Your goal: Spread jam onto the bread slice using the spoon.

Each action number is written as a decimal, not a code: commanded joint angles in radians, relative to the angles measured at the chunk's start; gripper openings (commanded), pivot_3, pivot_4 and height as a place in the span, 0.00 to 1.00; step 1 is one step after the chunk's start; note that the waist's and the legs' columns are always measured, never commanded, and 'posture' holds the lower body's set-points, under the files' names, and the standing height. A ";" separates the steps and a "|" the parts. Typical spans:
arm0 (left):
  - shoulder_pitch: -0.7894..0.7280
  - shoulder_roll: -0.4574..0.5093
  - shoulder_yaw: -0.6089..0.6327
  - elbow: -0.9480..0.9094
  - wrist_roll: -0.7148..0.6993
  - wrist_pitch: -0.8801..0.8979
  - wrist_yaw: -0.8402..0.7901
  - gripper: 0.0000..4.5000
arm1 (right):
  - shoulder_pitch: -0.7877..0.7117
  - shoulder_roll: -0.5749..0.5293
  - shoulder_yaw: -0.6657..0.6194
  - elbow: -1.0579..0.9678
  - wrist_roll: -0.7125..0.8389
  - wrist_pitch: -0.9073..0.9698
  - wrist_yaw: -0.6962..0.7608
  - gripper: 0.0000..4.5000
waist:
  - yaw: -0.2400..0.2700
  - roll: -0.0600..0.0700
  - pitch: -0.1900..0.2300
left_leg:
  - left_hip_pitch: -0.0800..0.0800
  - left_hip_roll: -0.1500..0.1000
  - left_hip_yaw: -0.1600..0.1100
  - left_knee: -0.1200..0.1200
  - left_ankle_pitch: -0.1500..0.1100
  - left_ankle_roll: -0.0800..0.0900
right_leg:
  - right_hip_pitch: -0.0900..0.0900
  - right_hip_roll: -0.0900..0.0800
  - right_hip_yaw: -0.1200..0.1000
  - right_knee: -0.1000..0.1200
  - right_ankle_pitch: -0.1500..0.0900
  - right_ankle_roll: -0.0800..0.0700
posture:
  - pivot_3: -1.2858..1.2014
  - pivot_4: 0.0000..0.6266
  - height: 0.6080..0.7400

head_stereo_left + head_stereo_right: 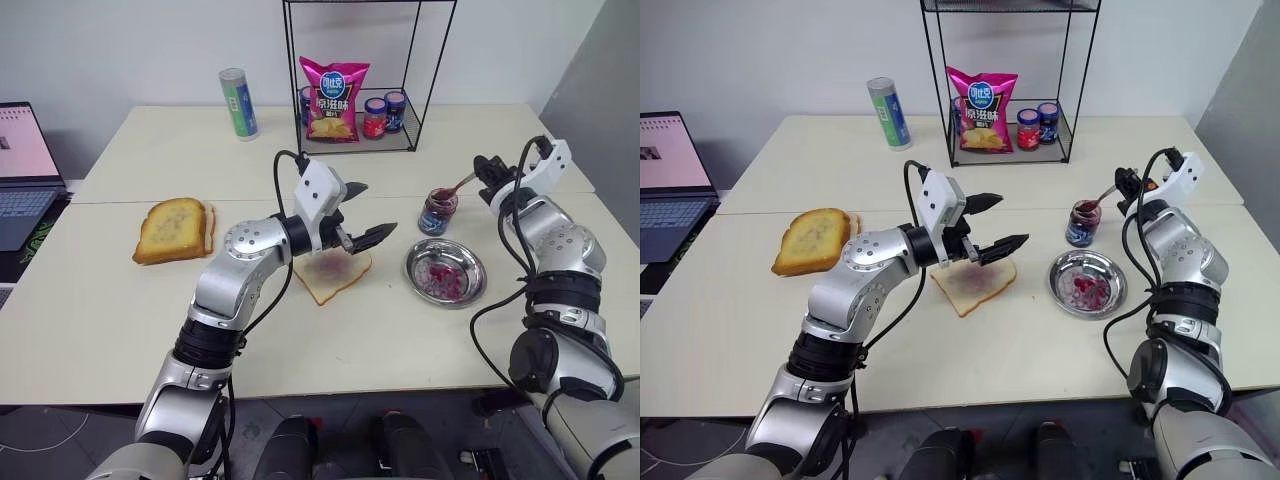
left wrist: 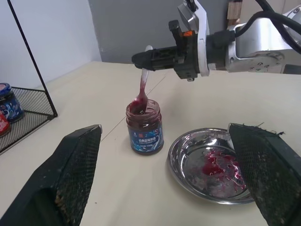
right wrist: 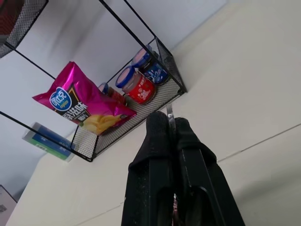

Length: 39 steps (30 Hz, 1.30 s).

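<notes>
Left eye view, centre: left gripper (image 1: 362, 212) held level above the table (image 1: 90, 320), fingers spread wide, nothing between them, hovering well clear of the bread slice (image 1: 331, 274). One arm, bent at the elbow, rising from the lower left of the frame.

Right of frame: right gripper (image 1: 484, 175) held level, fingers pressed together on the handle of the spoon (image 2: 142, 84). The spoon slants down to the left, its bowl at the mouth of the jam jar (image 1: 437, 211). Left wrist view shows the bowl dipped just inside the jar's rim, coated in jam (image 2: 140, 107).

Bread slice: one, pale, with a purple stain in its middle, at frame centre, left of the dish (image 1: 472, 284).

Dish: one, steel, smeared red, lower right of centre, just below the jar.

Toast (image 1: 175, 229): two slices stacked, at left.

Rack (image 1: 425, 80): one, black wire, top centre, holding one pink chip bag (image 1: 333, 99) and three small jars (image 1: 376, 117).

Can (image 1: 239, 103): one, upright, upper left of the rack.

Laptop (image 1: 24, 170): one, left edge.
</notes>
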 commanded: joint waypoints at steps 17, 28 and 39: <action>-0.020 0.006 0.014 -0.029 -0.003 -0.019 -0.010 1.00 | 0.019 -0.012 -0.081 -0.091 0.082 0.025 -0.044 0.01 | 0.000 0.000 0.000 | 0.000 0.000 0.000 0.000 0.000 0.000 | 0.000 0.000 0.000 0.000 0.000 0.000 | 0.52 0.24 1.00; -0.019 0.014 0.018 -0.038 -0.010 -0.008 -0.020 1.00 | 0.009 0.093 -0.292 -0.166 0.381 0.091 -0.265 0.01 | 0.000 0.000 0.000 | 0.000 0.000 0.000 0.000 0.000 0.000 | 0.000 0.000 0.000 0.000 0.000 0.000 | 0.52 0.24 1.00; 0.056 0.123 0.179 -0.175 -0.164 0.132 -0.045 1.00 | -0.032 0.188 -0.168 -0.435 0.623 0.223 -0.383 0.01 | -0.021 0.002 0.001 | -0.001 0.001 0.000 -0.001 0.000 0.000 | -0.001 0.000 0.000 0.001 0.000 0.000 | 0.52 0.24 1.00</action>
